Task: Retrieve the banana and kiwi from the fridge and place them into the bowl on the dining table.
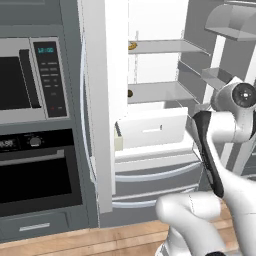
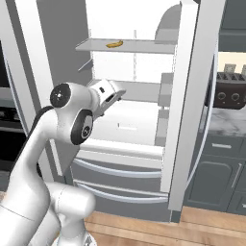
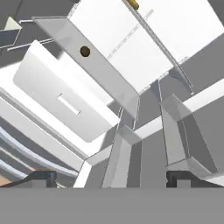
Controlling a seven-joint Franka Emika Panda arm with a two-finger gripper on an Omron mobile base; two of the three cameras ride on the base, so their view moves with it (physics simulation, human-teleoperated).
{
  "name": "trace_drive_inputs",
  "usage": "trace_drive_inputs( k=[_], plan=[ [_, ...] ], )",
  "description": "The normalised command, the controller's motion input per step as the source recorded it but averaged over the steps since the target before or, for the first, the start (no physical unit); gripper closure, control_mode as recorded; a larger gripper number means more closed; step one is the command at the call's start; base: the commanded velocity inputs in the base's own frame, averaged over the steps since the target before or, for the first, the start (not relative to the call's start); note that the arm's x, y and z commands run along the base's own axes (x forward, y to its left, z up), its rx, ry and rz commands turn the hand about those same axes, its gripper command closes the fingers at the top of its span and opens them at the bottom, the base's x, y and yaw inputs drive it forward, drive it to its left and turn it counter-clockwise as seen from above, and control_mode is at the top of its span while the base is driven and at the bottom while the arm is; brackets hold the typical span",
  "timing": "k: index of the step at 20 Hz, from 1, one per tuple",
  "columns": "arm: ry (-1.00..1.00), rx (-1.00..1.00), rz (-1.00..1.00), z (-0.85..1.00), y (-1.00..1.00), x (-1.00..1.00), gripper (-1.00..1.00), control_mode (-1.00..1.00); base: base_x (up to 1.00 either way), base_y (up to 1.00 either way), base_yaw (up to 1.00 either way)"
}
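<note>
Tall grey steel fridge stood open. Small curved yellow banana on upper shelf, tiny dark brown kiwi below. Two-finger gripper spread wide, empty. Best approached level, above shelf lip.

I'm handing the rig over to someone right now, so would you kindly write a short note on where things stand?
End effector: open, holding nothing, raised in front of the open fridge and pointing in at the shelves.
Banana: lying on the upper shelf, untouched.
Kiwi: sitting on the shelf below, about midway between its front and back edges, untouched.
Done: fridge doors are open and the arm is facing the shelves.
Left: pick up both fruits and carry each one to the bowl on the dining table. Nothing has been grasped yet.
</note>
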Motion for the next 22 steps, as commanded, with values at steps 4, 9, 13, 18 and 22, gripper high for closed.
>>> trace_drive_inputs(
  k=[4, 9, 13, 18, 22],
  plan=[
    [-0.1, 0.38, -0.01, 0.0, 0.79, -0.44, -1.0, -1.0, 0.0, 0.0, 0.0],
    [-0.03, 0.47, -0.02, 0.0, 0.48, -0.36, -1.0, -1.0, 0.0, 0.0, 0.0],
    [0.13, 0.49, 0.0, -0.01, 0.06, -0.5, -1.0, -1.0, 0.0, 0.0, 0.0],
    [0.02, 0.08, -0.04, -0.03, 0.22, -0.05, -1.0, -1.0, 0.0, 0.0, 0.0],
    [0.0, 0.0, -0.1, 0.0, 0.04, -0.14, -1.0, -1.0, 0.0, 0.0, 0.0]
  ],
)
